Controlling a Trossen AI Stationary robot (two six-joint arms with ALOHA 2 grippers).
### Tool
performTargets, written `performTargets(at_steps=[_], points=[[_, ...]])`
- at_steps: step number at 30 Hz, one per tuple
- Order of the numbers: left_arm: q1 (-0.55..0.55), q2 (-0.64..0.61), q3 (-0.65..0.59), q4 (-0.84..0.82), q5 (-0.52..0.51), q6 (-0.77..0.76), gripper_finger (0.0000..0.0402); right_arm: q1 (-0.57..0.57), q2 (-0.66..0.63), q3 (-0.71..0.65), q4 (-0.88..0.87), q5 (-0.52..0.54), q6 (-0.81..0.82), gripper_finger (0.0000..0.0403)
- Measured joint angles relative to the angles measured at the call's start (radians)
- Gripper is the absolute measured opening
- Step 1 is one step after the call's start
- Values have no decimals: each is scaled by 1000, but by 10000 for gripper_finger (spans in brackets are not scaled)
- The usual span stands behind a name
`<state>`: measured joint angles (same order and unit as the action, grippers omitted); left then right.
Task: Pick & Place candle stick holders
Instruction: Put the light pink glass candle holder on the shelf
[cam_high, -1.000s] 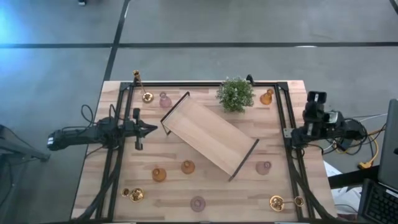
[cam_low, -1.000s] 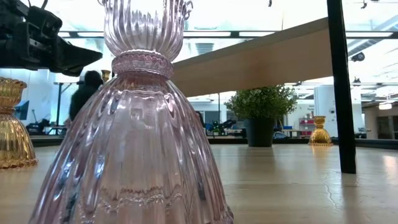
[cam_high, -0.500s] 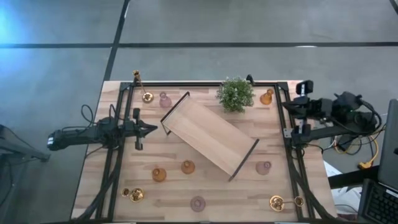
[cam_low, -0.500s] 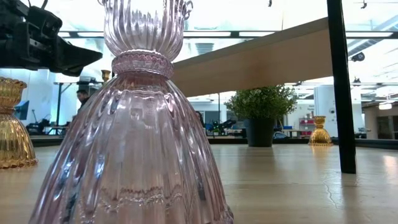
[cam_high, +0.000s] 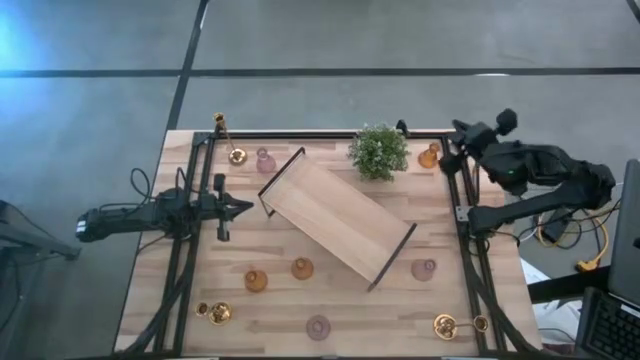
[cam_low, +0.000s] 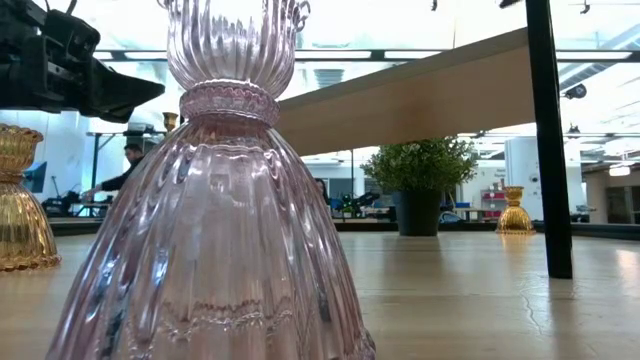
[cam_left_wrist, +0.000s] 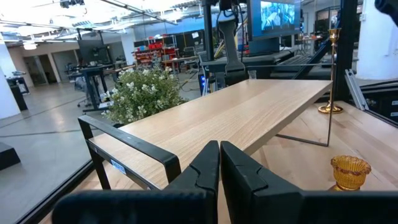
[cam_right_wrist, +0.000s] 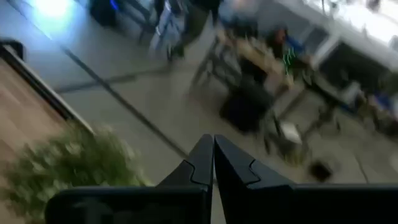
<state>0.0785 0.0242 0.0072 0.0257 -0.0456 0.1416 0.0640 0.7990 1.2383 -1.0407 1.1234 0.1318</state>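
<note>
Pink holder (cam_low: 215, 200) cropped; plant (cam_right_wrist: 68, 163) blurred

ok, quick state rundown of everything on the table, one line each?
Left gripper: shut, empty, hovering beside the tray's left end.
Right gripper: shut, empty, at the far right corner near the amber holder.
Tray: lying diagonally mid-table, nothing on it.
Plant: upright, at the tray's far side.
Tall brass holder: upright, far left corner.
Pink holder: upright, close to the low camera.

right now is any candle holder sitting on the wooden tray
No, the wooden tray is bare in the high view; the holders stand on the table around it.
</note>
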Motion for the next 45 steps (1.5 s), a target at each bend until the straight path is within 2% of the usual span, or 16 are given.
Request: performTargets(at_steps=[3, 7, 14, 21, 23, 29, 34, 45], points=[[0, 0, 0, 0, 0, 0, 19, -63, 48, 68, -155, -110, 188, 8], [0, 0, 0, 0, 0, 0, 19, -195, 107, 122, -218, -265, 224, 8], [0, 0, 0, 0, 0, 0, 19, -550, 196, 133, -222, -485, 55, 8], [0, 0, 0, 0, 0, 0, 19, -948, 292, 105, -227, -933, -151, 8], [0, 0, 0, 0, 0, 0, 19, -1018, 320, 97, -237, -1013, -190, 8], [0, 8, 0, 0, 0, 0, 19, -995, 358, 111, -254, -1025, -146, 8], [0, 12, 0, 0, 0, 0, 19, -967, 413, 110, -258, -1019, 27, 8], [0, 12, 0, 0, 0, 0, 19, -866, 619, 149, -258, -1046, 30, 8]])
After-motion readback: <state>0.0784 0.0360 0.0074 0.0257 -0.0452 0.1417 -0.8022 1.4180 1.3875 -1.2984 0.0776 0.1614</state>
